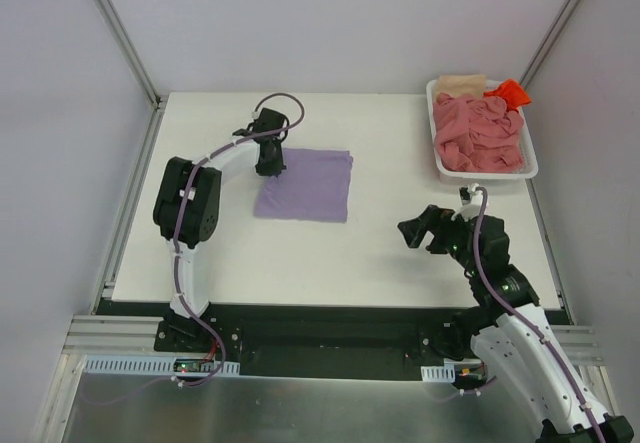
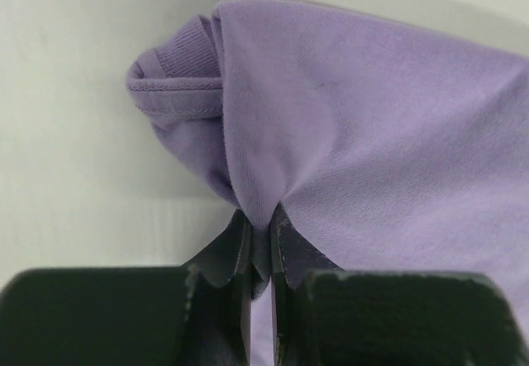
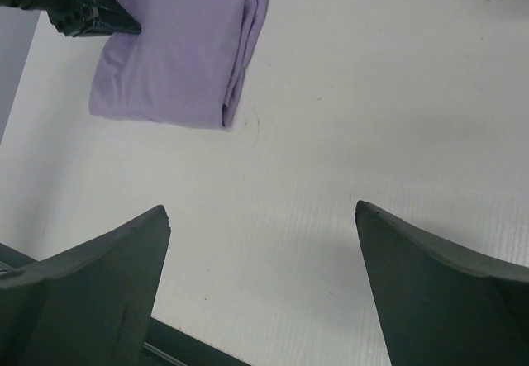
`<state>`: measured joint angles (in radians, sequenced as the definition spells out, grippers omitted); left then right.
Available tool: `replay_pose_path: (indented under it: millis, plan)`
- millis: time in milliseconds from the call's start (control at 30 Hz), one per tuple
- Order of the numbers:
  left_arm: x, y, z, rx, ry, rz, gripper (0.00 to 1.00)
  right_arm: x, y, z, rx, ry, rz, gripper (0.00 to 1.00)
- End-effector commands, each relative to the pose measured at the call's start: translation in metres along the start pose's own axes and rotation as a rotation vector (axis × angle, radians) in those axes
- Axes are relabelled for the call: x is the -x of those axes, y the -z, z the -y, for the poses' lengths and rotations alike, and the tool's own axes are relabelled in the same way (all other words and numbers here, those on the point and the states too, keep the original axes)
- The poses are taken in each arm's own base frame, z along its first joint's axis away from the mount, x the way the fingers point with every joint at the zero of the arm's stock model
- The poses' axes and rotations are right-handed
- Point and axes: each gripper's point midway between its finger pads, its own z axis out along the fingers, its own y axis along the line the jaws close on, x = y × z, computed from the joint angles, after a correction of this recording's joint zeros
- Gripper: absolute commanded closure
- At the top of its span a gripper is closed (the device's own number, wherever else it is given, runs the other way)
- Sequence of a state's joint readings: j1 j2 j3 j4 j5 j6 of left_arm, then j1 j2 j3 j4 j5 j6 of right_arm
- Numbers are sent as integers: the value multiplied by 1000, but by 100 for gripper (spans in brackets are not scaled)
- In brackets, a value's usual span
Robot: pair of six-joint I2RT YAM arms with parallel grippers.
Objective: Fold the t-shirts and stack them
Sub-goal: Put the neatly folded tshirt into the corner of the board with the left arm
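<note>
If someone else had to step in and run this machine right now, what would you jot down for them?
Left gripper: shut on the purple shirt at its edge.
Right gripper: open, empty, over the table.
Done: purple shirt lies as a rectangle mid-table.
Pink shirt, beige shirt and orange shirt sit crumpled in the basket.
Left: drag the folded shirt aside, then fold and stack the others.

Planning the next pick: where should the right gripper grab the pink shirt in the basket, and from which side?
Probably a raised fold on top of the pink shirt, coming straight down. It lies crumpled in a heap, and the basket walls block any sideways approach. The right gripper stands open.
</note>
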<state>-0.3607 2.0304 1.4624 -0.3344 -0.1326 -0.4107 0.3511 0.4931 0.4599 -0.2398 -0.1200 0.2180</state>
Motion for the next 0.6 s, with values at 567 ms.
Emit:
replay_pose_path:
  millis: [567]
  plan:
    - [178,-51,-78,110,158,186,100,4,-14,26,-125,53,3,4]
